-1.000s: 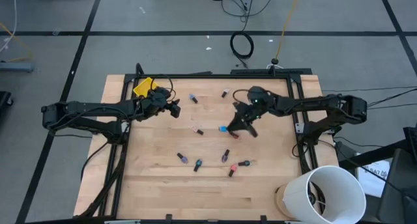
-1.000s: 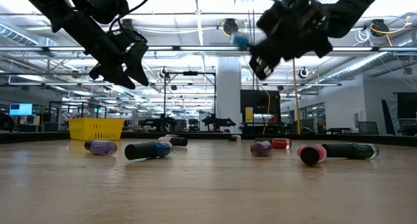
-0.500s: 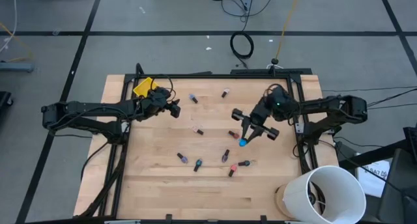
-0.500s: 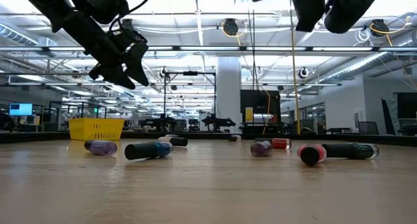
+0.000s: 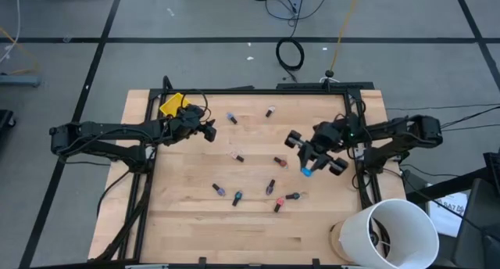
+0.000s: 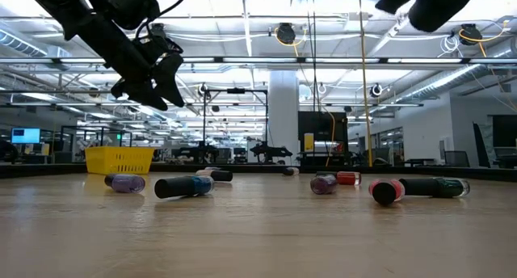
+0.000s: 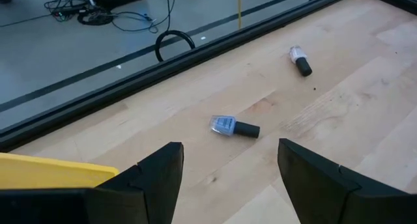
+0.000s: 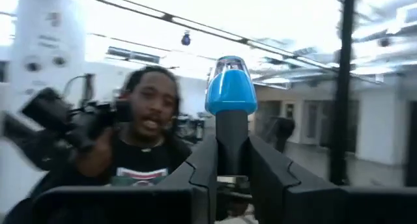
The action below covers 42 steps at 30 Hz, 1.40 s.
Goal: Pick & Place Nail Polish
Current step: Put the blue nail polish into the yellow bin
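Several nail polish bottles lie on their sides on the wooden table [image 5: 195, 230], among them a blue one [image 7: 233, 127] and a pale one [image 7: 300, 60]. My right gripper [image 5: 311, 166] is raised over the table's right part and shut on a blue nail polish bottle [image 8: 230, 87]. My left gripper [image 5: 209, 132] hangs open above the table near the yellow bin [image 5: 172, 105], with nothing between its fingers [image 7: 159, 178]. In the low view the left gripper [image 6: 153, 76] shows at the upper left, and only the right arm [image 6: 428, 3] at the top right. My right gripper pinches the blue bottle's dark cap [image 8: 231, 142] between its two fingers. The bottle lies along the fingers, its blue body [image 5: 306, 173] sticking out past their tips. It is lifted clear of the table, and the gripper slants upward.
A white bucket [image 5: 391, 231] stands off the table's near right corner. A black frame [image 5: 355, 156] runs along the table's sides. Cables lie on the floor beyond the far edge. A person [image 8: 146, 133] shows in the room in the right wrist view.
My right gripper has risen and gone toward the table's right edge with the blue bottle. It has tipped to slanting upward and has rolled. The bottle has stayed in its fingers, clear of the table.
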Each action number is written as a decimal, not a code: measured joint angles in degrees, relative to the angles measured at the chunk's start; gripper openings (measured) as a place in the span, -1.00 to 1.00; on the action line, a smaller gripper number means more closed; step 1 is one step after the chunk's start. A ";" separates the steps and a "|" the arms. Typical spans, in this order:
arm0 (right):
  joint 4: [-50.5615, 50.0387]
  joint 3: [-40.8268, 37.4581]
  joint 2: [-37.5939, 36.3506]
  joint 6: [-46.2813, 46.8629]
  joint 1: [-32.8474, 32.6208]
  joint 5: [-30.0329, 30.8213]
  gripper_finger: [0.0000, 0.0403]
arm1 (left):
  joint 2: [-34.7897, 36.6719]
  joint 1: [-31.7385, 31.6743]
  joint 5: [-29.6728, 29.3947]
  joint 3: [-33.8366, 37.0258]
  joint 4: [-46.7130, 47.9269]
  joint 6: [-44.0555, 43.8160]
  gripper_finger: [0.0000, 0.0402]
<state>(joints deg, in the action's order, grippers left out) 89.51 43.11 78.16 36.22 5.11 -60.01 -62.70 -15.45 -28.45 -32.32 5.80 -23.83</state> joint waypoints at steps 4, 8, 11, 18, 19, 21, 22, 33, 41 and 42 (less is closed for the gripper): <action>-0.20 0.11 -0.82 -3.05 -2.43 -0.96 -0.76 | 0.02 0.00 0.00 0.00 0.05 0.54 0.22; -1.05 0.11 -0.86 -4.61 -2.61 -1.14 -0.76 | 0.02 0.00 0.03 0.00 0.13 0.81 0.22; -1.51 0.11 -0.88 -5.12 -2.61 -1.19 -0.76 | 0.02 0.00 0.08 0.00 0.48 0.65 0.22; -1.70 0.11 -0.86 -5.63 -2.61 -1.57 -0.76 | 0.02 0.00 0.43 0.00 0.46 -0.09 0.22; -1.70 0.11 -0.86 -5.68 -2.61 -1.57 -0.76 | 0.02 0.00 0.44 0.00 0.46 -0.28 0.23; -1.63 0.11 -0.86 -5.85 -2.61 -1.60 -0.76 | 0.02 0.00 0.44 0.00 0.46 -0.31 0.23; -1.63 0.11 -0.86 -5.87 -2.61 -1.64 -0.76 | 0.02 0.00 0.44 0.00 0.44 -0.35 0.22; -1.92 0.11 -0.86 -5.91 -2.61 -1.75 -0.76 | 0.02 0.00 0.44 0.00 0.44 -0.44 0.22; -20.31 0.07 -0.86 -17.05 -0.23 -1.64 -0.76 | 0.02 0.00 0.46 0.00 0.42 -0.64 0.23; -24.60 0.07 -0.86 -19.61 0.35 -0.13 -0.76 | 0.02 0.00 0.48 0.00 0.40 -0.68 0.23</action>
<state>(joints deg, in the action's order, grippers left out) 64.91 43.18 77.30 16.60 5.46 -60.14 -62.67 -15.44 -27.97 -32.32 6.20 -24.51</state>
